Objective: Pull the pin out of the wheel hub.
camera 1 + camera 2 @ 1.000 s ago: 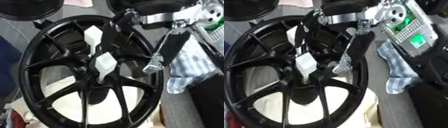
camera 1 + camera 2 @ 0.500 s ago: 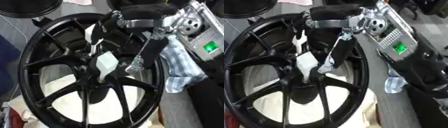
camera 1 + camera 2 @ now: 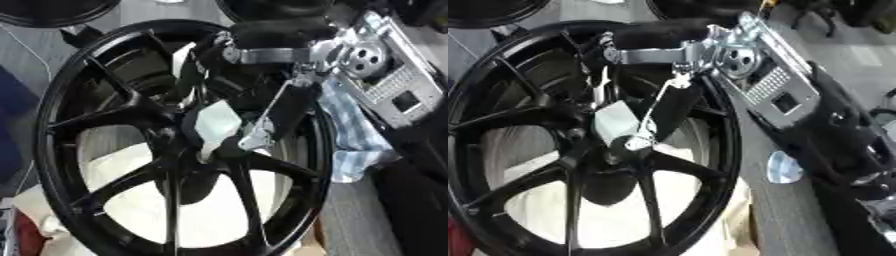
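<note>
Right hand reaching in from the upper right, silver wrist joint high, dark fingers angled down toward the middle of the wheel hub. Fingertips right at the hub centre, beside a pale whitish pin standing up from it (touching or just beside, cannot tell). Whether the fingers clamp on the pin or merely rest against it: cannot tell. Left hand nowhere in either view.

Black spoked wheel lying flat, filling most of the left and centre of the view, over a cream-white sheet. Grey surface to the right, with a blue-and-white checked cloth just beside the rim.

Counted: 3 wheels, 1 pin, 1 cloth, 1 hand.
</note>
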### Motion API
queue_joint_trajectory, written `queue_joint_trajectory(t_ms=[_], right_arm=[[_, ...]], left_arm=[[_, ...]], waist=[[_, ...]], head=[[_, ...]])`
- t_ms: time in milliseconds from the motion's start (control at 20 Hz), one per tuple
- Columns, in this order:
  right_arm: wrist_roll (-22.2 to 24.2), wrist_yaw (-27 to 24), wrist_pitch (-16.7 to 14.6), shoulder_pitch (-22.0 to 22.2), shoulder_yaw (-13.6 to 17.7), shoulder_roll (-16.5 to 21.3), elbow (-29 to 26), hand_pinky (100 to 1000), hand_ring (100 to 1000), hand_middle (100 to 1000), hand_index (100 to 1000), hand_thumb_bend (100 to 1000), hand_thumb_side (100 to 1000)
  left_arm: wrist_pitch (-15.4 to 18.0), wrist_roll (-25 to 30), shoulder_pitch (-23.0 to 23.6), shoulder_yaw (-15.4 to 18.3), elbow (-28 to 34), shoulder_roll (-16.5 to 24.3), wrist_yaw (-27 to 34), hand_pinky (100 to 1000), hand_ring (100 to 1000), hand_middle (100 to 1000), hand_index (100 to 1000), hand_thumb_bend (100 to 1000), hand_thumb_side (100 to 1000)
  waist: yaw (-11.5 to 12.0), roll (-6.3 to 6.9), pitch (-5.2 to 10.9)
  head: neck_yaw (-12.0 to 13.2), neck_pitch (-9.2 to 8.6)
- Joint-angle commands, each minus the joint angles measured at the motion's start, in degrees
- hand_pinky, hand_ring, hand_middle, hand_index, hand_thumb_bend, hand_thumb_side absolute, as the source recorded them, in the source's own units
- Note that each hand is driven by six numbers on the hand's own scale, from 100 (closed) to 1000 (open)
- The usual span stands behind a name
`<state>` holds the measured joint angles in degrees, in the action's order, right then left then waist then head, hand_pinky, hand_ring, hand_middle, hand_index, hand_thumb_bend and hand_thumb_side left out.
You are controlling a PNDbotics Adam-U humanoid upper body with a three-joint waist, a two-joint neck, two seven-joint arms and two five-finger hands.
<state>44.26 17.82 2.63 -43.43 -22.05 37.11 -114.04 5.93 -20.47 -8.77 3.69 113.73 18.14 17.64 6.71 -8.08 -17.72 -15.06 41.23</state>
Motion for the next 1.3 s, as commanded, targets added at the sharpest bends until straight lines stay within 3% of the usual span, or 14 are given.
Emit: queue_joint_trajectory(t_ms=[50, 250, 850, 1300], right_arm=[[0.0, 1.4, 0.1, -0.3, 0.3, 0.7, -0.6, 726, 752, 731, 784, 480, 246], [0.0, 2.0, -0.6, 0.2, 0.2, 0.8, -0.6, 720, 713, 702, 769, 480, 239], [0.2, 3.9, 0.1, 1.8, 0.4, 0.8, -0.6, 718, 710, 701, 769, 472, 227], [0.5, 3.7, 0.4, 1.8, 0.4, 0.8, -0.6, 708, 695, 668, 728, 416, 179]], left_arm=[[-0.1, -0.1, -0.6, -0.1, 0.9, 0.3, -0.6, 779, 929, 715, 838, 100, 786], [-0.2, -0.1, -0.8, -0.1, 0.9, 0.2, -0.6, 781, 929, 715, 838, 100, 786], [-0.1, 0.2, -1.0, -0.3, 0.9, -0.1, -1.0, 782, 930, 715, 839, 100, 787], [-0.2, 0.3, -1.2, -0.5, 0.9, -0.5, -1.7, 784, 931, 715, 840, 100, 789]], waist=[[0.0, 0.41, 0.7], [-0.2, 0.47, 0.59], [-0.2, 0.65, 0.0], [0.1, 0.66, -0.59]], head=[[0.1, 0.06], [0.4, -0.04], [0.3, -0.61], [-0.1, -0.77]])
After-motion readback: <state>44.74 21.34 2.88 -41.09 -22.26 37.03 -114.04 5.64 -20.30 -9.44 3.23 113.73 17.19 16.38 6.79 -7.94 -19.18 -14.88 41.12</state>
